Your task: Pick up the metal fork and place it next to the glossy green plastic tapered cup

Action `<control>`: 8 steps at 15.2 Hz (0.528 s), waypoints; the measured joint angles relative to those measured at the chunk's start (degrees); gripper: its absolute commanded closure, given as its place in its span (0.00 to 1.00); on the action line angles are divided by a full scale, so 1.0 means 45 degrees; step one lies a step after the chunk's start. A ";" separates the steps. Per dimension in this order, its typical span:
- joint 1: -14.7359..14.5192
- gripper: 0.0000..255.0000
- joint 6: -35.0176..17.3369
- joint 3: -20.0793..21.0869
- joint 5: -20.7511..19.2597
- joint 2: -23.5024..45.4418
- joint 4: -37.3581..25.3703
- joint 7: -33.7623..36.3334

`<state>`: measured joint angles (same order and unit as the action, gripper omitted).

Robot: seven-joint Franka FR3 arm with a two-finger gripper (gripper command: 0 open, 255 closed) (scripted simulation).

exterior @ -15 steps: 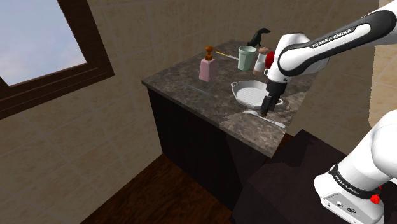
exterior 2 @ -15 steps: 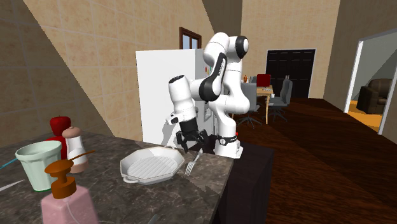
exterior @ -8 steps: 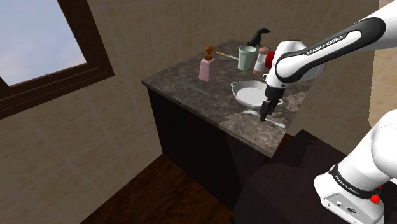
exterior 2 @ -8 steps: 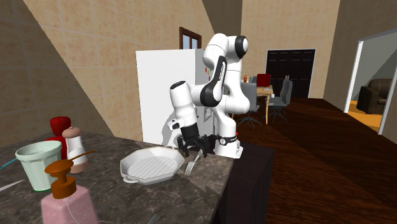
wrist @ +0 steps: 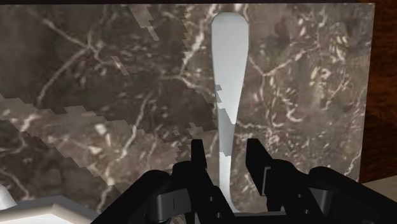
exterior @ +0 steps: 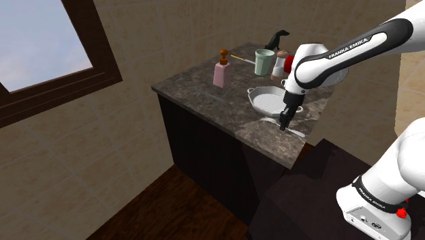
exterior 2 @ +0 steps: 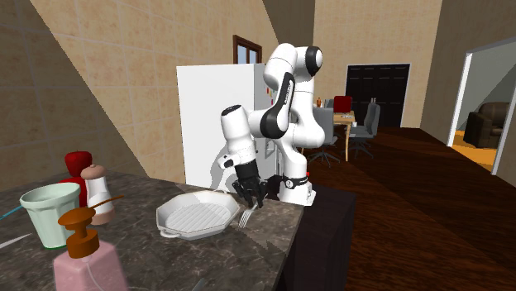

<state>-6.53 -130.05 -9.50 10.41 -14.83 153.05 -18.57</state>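
Gripper (wrist: 226, 159) stands low over the dark marbled countertop (exterior: 204, 95), near its edge closest to the robot stand. Fingers (wrist: 198, 158) are apart.

The pale fork (wrist: 229, 63) lies flat on the counter. In the wrist view its narrow neck runs between the two fingers with a clear gap on each side, so nothing is clasped. Its broad handle end extends out beyond the fingertips.

In the second exterior view the gripper (exterior 2: 250, 197) is above the fork (exterior 2: 246, 218), whose tines point away from the arm, just beside a white ridged pan (exterior 2: 196, 215).

The pale green tapered cup (exterior: 264, 62) stands well apart, at the counter's far end, beyond the pan.
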 measured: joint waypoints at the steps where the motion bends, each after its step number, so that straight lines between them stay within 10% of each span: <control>1: 0.0000 1.00 0.0000 -0.0001 -0.0001 0.0000 -0.0004 -0.0002; 8: 0.0034 1.00 0.0232 0.0008 -0.0075 -0.0178 -0.0053 0.0077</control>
<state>-6.37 -129.01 -9.46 10.07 -15.63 152.81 -18.22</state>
